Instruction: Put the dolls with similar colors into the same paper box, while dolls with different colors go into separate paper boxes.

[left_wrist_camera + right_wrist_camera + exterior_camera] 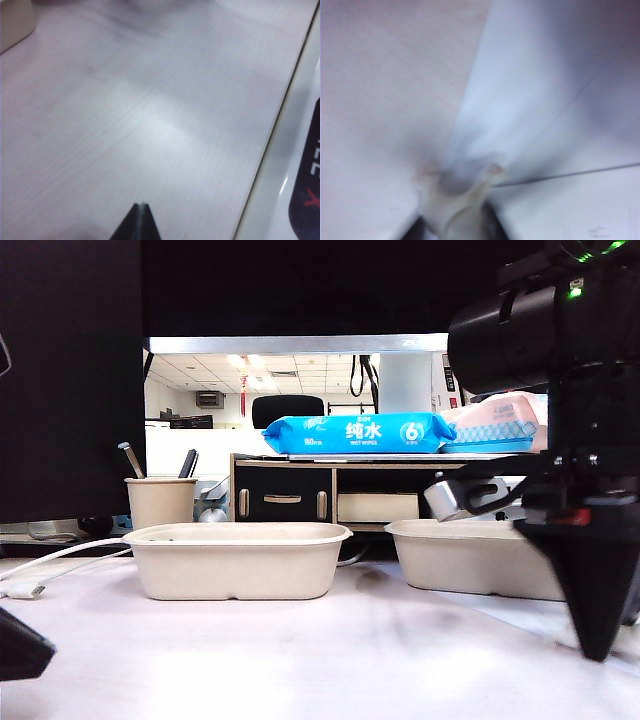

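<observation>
Two beige paper boxes stand on the white table, one at the middle left (236, 562) and one to the right (470, 560). My right gripper (598, 645) points down at the table in front of the right box. The right wrist view is blurred; there a whitish round doll (451, 197) with small orange bits sits between the dark fingers of my right gripper (455, 222), which close on both its sides. At the bottom left corner my left gripper (18, 648) hangs low. In its own view my left gripper (142, 206) is shut and empty over bare table, a box corner (14, 22) beyond it.
A beige pen cup (160, 502) with pens stands behind the left box. A blue wet-wipes pack (360, 433) and a pink pack (500, 425) lie on a drawer unit (285, 495) at the back. A white cable (50, 558) runs at the left. The table edge (270, 145) is near my left gripper.
</observation>
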You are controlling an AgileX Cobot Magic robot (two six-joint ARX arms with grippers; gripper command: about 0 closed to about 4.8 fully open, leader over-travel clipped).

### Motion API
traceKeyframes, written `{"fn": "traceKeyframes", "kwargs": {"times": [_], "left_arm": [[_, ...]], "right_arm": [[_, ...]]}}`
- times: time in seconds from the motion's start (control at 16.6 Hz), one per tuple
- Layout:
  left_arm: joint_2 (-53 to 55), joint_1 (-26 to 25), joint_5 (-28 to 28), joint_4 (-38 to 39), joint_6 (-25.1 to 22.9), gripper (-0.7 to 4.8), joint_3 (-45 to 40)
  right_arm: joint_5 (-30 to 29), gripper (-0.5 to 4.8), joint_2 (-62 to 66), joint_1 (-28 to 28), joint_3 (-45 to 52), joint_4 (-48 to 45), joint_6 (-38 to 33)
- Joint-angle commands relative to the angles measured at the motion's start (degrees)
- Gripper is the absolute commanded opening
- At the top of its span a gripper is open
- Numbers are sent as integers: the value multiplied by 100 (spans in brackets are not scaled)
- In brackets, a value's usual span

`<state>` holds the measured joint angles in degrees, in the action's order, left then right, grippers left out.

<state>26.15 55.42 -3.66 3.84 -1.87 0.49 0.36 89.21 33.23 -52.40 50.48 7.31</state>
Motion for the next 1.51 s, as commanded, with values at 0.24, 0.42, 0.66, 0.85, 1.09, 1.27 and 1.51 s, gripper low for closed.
{"fn": "traceKeyframes", "kwargs": {"times": [0.24,0.42,0.66,0.85,1.09,1.27,1.51], "left_arm": [[-46,-2,-15,-50,-7,-5,4],[-275,-15,-17,-48,-7,-5,4],[-503,-315,-48,-50,-7,-5,4],[-739,-807,-44,-39,-7,-5,4],[-1298,-1292,-39,-48,-7,-5,7],[-1427,-1377,-22,-46,-7,-5,4],[-1569,-1373,-20,-20,-7,-5,4]], "right_arm": [[7,105,7,9,-4,-68,-70],[7,105,-96,9,-11,-260,-177],[118,105,-291,-79,-420,-492,-179],[146,105,-289,-247,-955,-688,-195],[702,108,-212,-575,-1318,-1185,-160],[769,108,61,-793,-1401,-1176,-125],[824,222,269,-994,-1401,-1172,-129]]}}
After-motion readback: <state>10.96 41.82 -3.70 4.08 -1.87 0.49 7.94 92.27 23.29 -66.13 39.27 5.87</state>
